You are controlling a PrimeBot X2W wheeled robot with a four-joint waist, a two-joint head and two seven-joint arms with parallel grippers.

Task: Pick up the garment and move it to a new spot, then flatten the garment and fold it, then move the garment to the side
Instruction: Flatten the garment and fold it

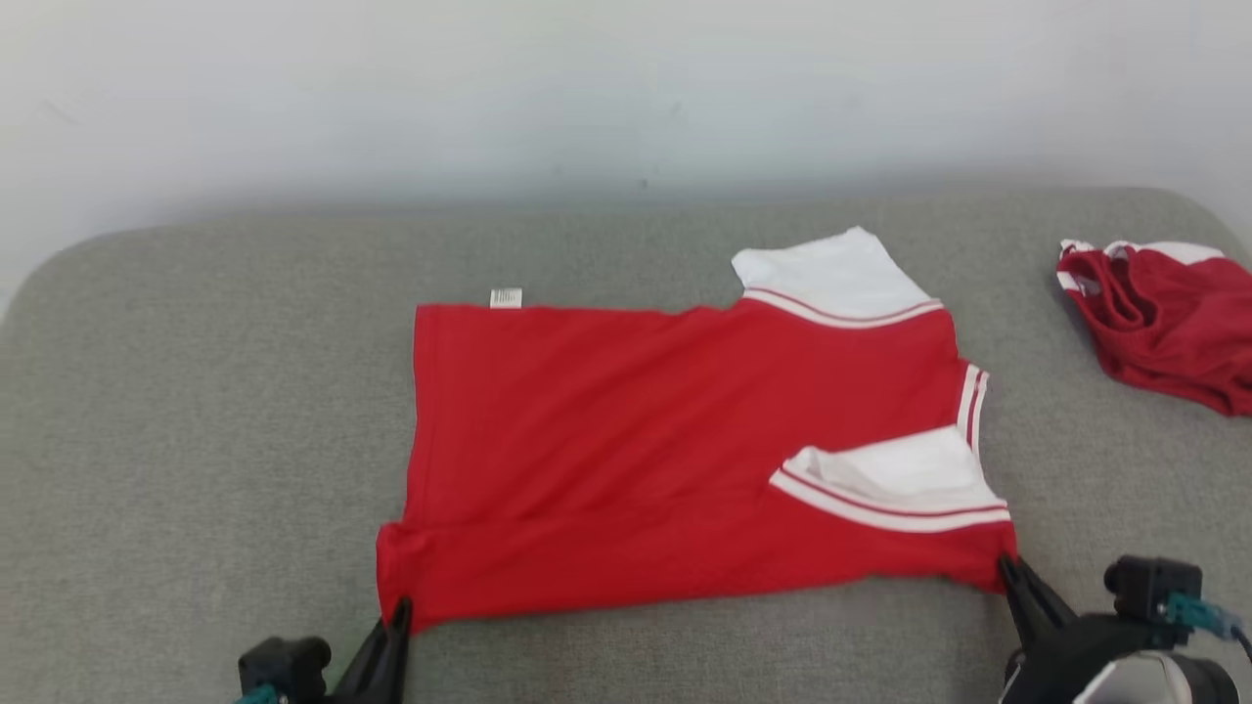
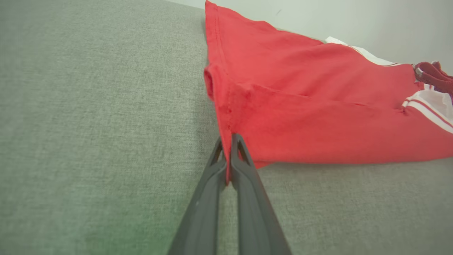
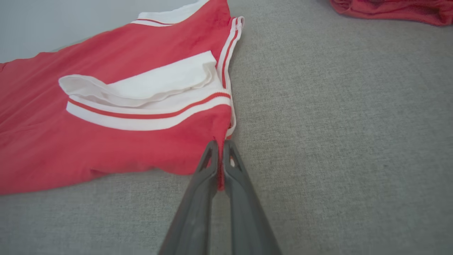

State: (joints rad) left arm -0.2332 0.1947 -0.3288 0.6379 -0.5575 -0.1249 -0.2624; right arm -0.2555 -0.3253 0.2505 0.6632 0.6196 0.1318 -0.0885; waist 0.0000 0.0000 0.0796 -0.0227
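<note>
At the near edge of the red T-shirt [image 1: 636, 440] lying on the grey upholstered surface [image 1: 196, 391], the left end effector [image 1: 399, 611] and right end effector [image 1: 1006, 565] each clench a corner. Either thin pinch could slip on lifting, bunching the cloth. Its small white tag [image 1: 506, 297] carries print too small to read.

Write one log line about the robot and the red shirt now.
left gripper: shut on red shirt, hem corner | right gripper: shut on shoulder corner | shirt: near side folded over | other red garment: crumpled, right
</note>
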